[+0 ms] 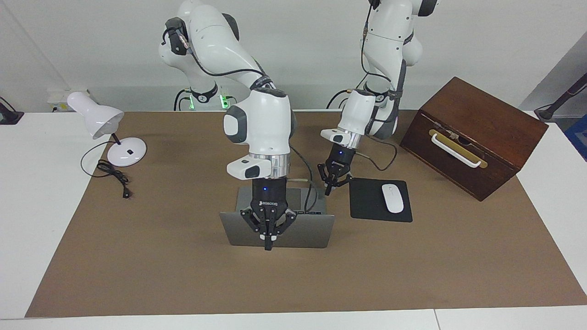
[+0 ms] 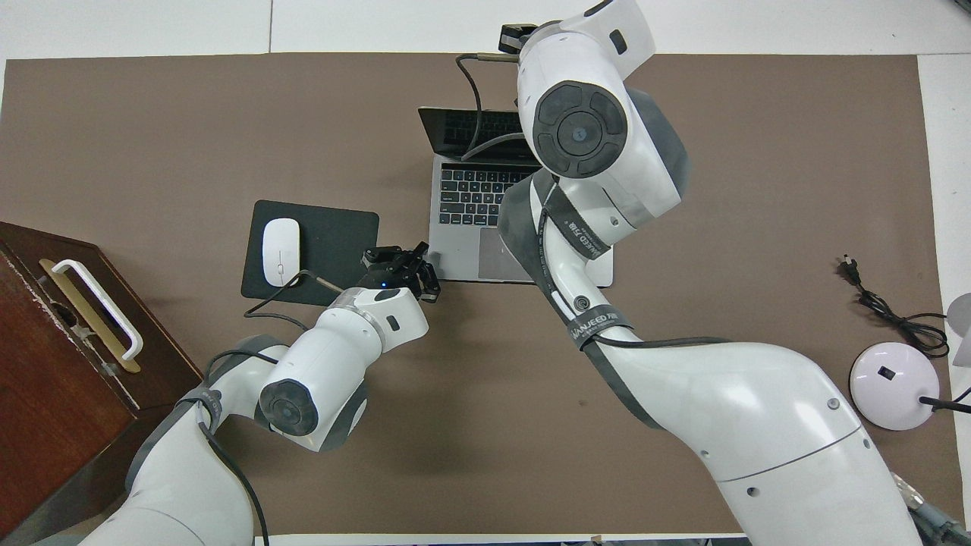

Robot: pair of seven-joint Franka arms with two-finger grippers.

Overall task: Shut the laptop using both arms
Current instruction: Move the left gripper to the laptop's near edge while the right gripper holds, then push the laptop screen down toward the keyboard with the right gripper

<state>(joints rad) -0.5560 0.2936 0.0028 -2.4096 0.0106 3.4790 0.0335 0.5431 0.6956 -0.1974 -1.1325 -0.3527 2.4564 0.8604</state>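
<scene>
Laptop (image 1: 300, 231) stands open near the middle of the brown mat (image 1: 183, 256), thin silver-grey metal, its lid partly raised with the smooth back facing away from the robots. Right gripper (image 1: 268, 245) hangs in front of that lid back, over its upper edge; its black fingers (image 1: 268, 239) are drawn together to a narrow point, with nothing seen between them, and whether they touch the lid cannot be told. From overhead this gripper is hidden under its own glossy white wrist, which also covers part of the dark keyboard and the trackpad. Left gripper (image 1: 335, 181) sits low at the laptop's near corner toward the left arm's end, between the laptop and the mouse pad (image 1: 369, 201); its fingers (image 2: 425, 254) look slightly parted and hold nothing, though contact with the laptop base is hard to make out. Outward from there, a flat black rectangular mouse pad carries a smooth white oval mouse (image 1: 393, 198). A dark wooden box (image 1: 477, 133) with a pale bar handle stands tilted at the left arm's end; overhead it is cut off by the frame edge. A white lamp (image 1: 107, 133) with round base and coiled black cord sits at the right arm's end, its shade cut off overhead.
</scene>
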